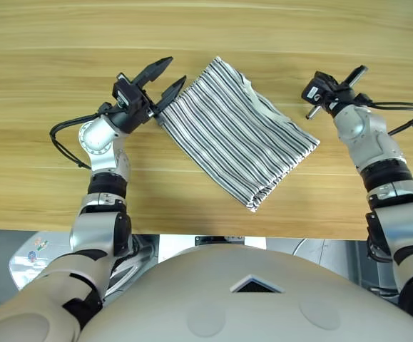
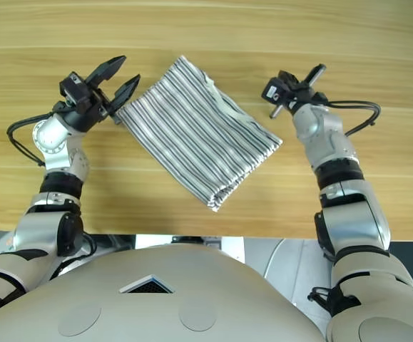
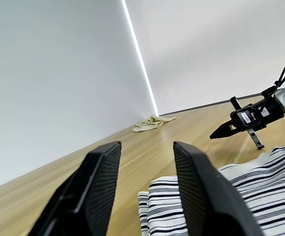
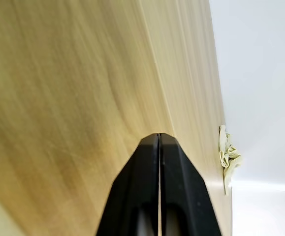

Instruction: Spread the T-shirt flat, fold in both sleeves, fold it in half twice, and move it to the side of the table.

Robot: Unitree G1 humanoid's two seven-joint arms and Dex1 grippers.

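left pincer [image 3: 145,147] spread wide beside the striped t-shirt [image 3: 260,196] on the wooden table [image 3: 181,130].

One T-shirt [image 1: 243,139], a single striped folded bundle, lies on the one wooden table [image 1: 63,43]. One small crumpled pale cloth [image 3: 153,123] lies far off on the wood at the foot of the wall. There are two grippers, each with two fingers, four fingers in all: the left gripper [image 1: 175,71] sits at about ten o'clock from the T-shirt with its pair of fingers spread apart, and the right gripper [image 1: 361,71] sits at about two o'clock with its pair pressed together.
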